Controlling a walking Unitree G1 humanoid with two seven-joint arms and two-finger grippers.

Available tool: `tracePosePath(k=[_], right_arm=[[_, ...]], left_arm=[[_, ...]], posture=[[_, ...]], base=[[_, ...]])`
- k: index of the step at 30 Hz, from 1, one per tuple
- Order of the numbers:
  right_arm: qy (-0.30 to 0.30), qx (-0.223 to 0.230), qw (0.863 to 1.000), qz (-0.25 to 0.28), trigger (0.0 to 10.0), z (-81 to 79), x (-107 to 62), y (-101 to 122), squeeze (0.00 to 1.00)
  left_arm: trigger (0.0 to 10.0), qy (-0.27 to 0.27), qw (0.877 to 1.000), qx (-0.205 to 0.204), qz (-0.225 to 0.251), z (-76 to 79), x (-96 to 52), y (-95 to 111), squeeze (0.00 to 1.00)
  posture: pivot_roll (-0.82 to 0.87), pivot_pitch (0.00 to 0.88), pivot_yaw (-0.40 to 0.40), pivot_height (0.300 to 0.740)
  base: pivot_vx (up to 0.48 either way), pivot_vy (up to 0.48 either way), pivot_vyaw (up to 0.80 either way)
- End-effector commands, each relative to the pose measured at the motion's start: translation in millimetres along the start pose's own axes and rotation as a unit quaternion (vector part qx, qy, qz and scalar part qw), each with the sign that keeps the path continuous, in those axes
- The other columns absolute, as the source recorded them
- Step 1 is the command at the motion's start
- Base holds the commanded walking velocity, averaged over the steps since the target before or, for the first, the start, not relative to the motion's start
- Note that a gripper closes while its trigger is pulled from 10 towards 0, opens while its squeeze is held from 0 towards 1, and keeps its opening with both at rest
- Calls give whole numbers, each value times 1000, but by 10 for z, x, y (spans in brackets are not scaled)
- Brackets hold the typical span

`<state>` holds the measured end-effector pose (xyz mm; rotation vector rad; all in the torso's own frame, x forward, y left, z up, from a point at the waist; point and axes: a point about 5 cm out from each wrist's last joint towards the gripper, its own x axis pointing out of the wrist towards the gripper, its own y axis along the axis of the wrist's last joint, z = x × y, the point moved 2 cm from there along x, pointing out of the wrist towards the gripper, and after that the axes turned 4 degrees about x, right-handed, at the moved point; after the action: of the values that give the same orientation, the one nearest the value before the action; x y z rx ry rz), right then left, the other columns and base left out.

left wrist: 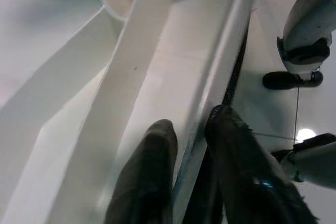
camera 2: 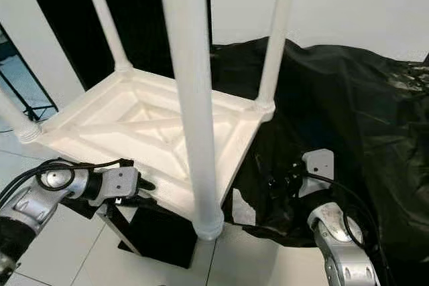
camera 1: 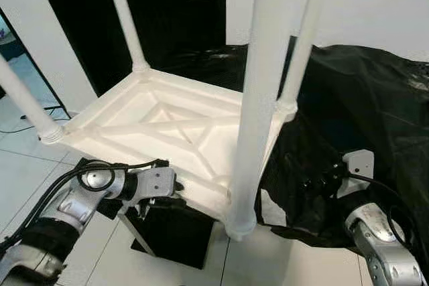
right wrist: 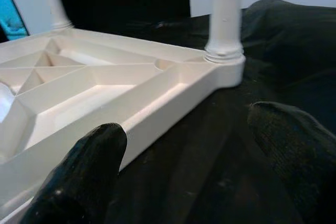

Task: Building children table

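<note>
Left end effector (left wrist: pixel 189 145) pinches the tabletop (camera 1: pixel 161 125) rim; right end effector (right wrist: pixel 189 150) gapes beside it.

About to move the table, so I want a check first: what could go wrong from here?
1. The left gripper pinches only the thin rim of the upturned table; it may slip off.
2. The table overhangs the black box, so a pull could tip it.
3. The right gripper is open beside the rim above the black sheet and could snag it.
</note>
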<state>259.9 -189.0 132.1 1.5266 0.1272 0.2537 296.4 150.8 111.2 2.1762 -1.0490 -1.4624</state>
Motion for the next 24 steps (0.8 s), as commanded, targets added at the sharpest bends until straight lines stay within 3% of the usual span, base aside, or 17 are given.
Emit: tracePosePath(k=[1, 7, 8, 9, 10, 12, 14, 15, 18, 19, 22, 24], right_arm=[[-13, -4, 1000, 11, 10000, 6, -16, 45, 0], [-59, 0, 998, 22, 10000, 44, -95, 59, 0], [-97, -2, 995, 17, 10000, 110, -169, 24, 0], [-114, -4, 993, 15, 10000, 139, -209, 9, 0], [-114, -4, 993, 15, 10000, 139, -209, 9, 0], [-158, -13, 987, 11, 10000, 208, -308, -22, 0], [-158, -13, 987, 11, 10000, 208, -308, -22, 0], [-177, -15, 984, 14, 10000, 228, -358, -27, 0], [-169, -15, 985, 13, 10000, 170, -429, -38, 0], [-157, -10, 987, 13, 10000, 124, -453, -40, 0], [-136, -8, 991, 9, 10000, 59, -472, -46, 0], [-111, -15, 994, -3, 10000, -20, -505, -69, 0]], left_arm=[[0, 51, 998, -21, -21, -82, 5, -93, 0], [0, 79, 997, -19, -12, -195, 135, -32, 0], [2078, 90, 996, -20, 2, -237, 202, 27, 0], [5255, 95, 995, -16, 6, -247, 228, 52, 0], [5255, 95, 995, -16, 6, -247, 228, 52, 0], [9098, 104, 994, -6, 9, -262, 281, 81, 0], [9098, 104, 994, -6, 9, -262, 281, 81, 0], [10000, 112, 994, -3, 11, -278, 307, 91, 0], [10000, 116, 993, -8, 20, -291, 339, 118, 0], [10000, 114, 993, -22, 33, -293, 337, 139, 1000], [10000, 114, 991, -35, 54, -298, 319, 179, 1000], [10000, 123, 986, -60, 98, -325, 259, 267, 1000]], posture=[[-54, 0, 57, 740], [-60, 0, 56, 740], [-69, 0, 60, 740], [-73, 0, 61, 740], [-73, 0, 61, 740], [-79, 0, 64, 740], [-79, 0, 64, 740], [-86, 0, 69, 740], [-96, 0, 78, 740], [-100, 0, 85, 740], [-100, 0, 85, 740], [-98, 0, 86, 740]], base=[[0, 0, 0], [0, 0, 0], [0, 0, 0], [0, 0, 0], [0, 0, 0], [0, 0, 0], [0, 0, 0], [0, 0, 0], [0, 0, 0], [0, 0, 0], [0, 0, 0], [0, 0, 0]])
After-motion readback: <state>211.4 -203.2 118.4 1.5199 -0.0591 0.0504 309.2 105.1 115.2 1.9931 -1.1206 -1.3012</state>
